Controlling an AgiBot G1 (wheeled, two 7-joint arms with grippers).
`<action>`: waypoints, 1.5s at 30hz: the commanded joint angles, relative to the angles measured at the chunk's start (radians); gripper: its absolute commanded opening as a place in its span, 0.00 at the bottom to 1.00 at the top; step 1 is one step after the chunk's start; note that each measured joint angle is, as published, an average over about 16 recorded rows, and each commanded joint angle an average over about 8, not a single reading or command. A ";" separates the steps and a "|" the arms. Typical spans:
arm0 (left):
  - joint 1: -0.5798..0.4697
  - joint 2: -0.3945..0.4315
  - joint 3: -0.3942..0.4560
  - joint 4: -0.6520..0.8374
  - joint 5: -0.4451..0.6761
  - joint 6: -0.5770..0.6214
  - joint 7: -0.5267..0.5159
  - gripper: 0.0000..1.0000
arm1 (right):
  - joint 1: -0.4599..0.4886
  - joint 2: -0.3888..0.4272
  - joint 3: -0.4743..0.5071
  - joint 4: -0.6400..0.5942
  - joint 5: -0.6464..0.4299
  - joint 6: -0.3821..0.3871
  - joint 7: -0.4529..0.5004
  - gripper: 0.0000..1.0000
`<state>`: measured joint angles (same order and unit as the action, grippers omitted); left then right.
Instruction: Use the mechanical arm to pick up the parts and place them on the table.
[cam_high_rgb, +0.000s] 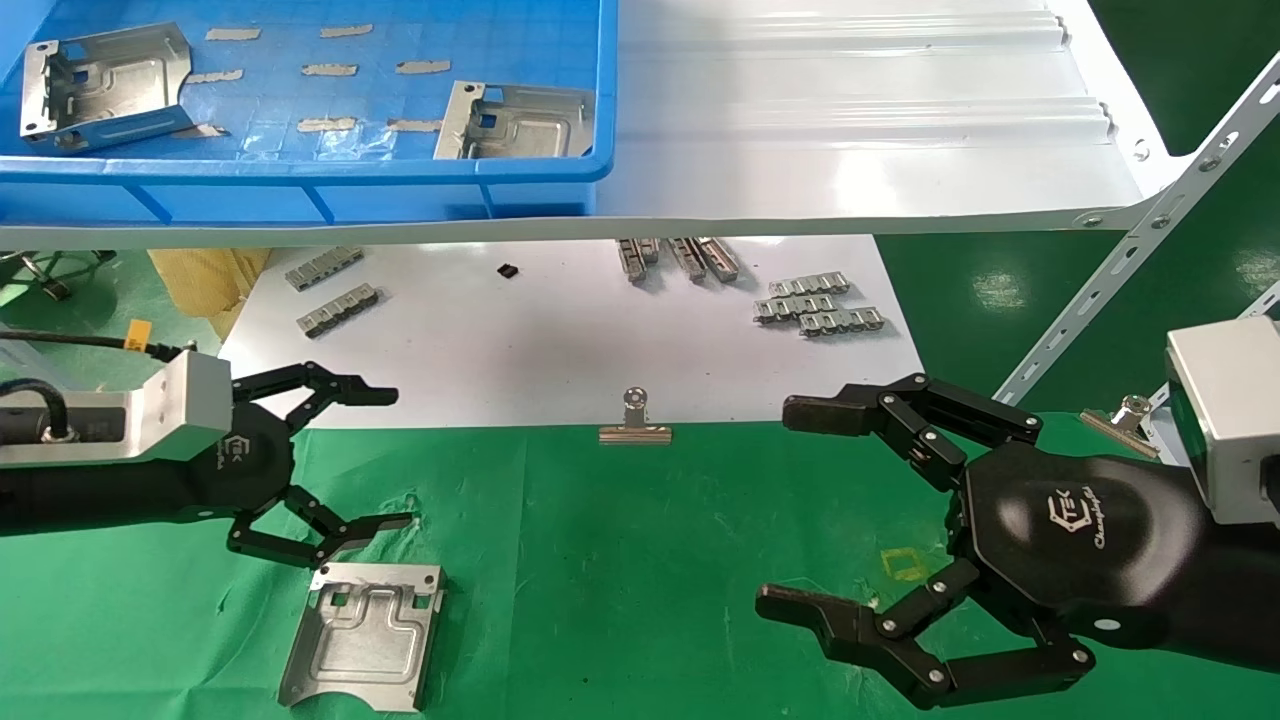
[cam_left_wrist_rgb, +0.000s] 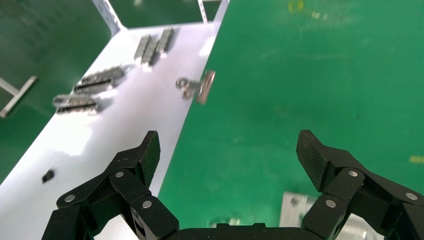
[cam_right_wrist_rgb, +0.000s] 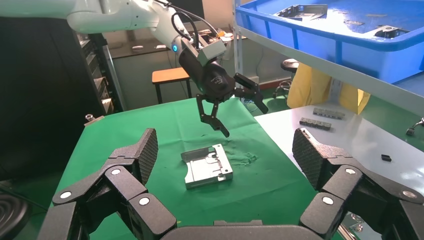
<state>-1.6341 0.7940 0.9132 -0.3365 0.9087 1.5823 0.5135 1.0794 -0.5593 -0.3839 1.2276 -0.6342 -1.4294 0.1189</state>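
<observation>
Part (cam_high_rgb: 362, 634): flat on green table (cam_high_rgb: 620, 560), released.
Left gripper (cam_high_rgb: 395, 458): fingers apart, just above.
Right gripper (cam_high_rgb: 795, 510): idle, fingers apart.

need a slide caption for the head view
Left gripper open above a metal part lying on the green table; two more parts wait in the blue bin.
</observation>
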 joint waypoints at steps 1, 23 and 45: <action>0.021 -0.007 -0.024 -0.036 -0.007 -0.003 -0.027 1.00 | 0.000 0.000 0.000 0.000 0.000 0.000 0.000 1.00; 0.260 -0.085 -0.294 -0.440 -0.083 -0.040 -0.325 1.00 | 0.000 0.000 0.000 0.000 0.000 0.000 0.000 1.00; 0.498 -0.163 -0.564 -0.843 -0.158 -0.077 -0.624 1.00 | 0.000 0.000 0.000 0.000 0.000 0.000 0.000 1.00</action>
<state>-1.1389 0.6322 0.3525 -1.1751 0.7511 1.5056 -0.1069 1.0794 -0.5593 -0.3839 1.2276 -0.6342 -1.4294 0.1189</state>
